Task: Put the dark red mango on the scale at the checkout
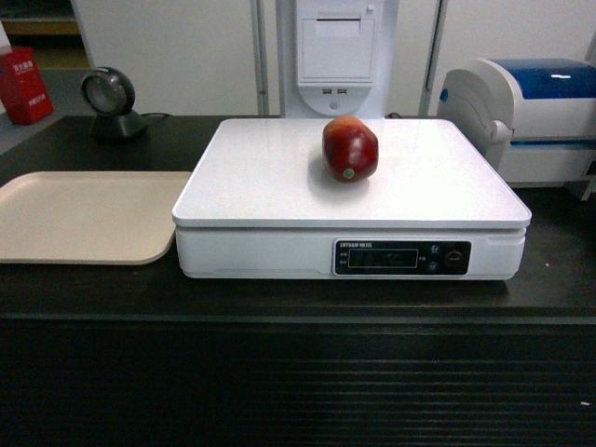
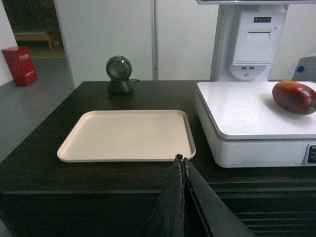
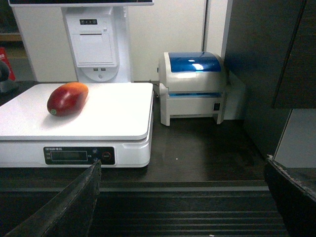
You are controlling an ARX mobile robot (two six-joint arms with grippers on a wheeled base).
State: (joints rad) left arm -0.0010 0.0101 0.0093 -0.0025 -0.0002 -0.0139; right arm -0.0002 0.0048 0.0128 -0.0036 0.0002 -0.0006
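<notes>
Nearest to me, the left gripper (image 2: 183, 159) hung in front of the checkout (image 1: 298, 307), its two dark fingers pressed together with nothing between them, tips just short of the beige tray (image 2: 98, 140). The right gripper (image 3: 182, 170) had its fingers spread wide apart, empty, well clear of the scale (image 1: 279, 186). The scale sat on the dark counter, its black display panel (image 1: 402, 257) facing forward. To the left of the scale lay the tray, touching or almost touching its side. On the scale's white top, towards the back and a little right of centre, rested the dark red mango (image 1: 350, 149), lying on its side. Right of the scale stood a white-and-blue printer (image 3: 193, 86); behind and left of it, a round scanner (image 2: 119, 74).
</notes>
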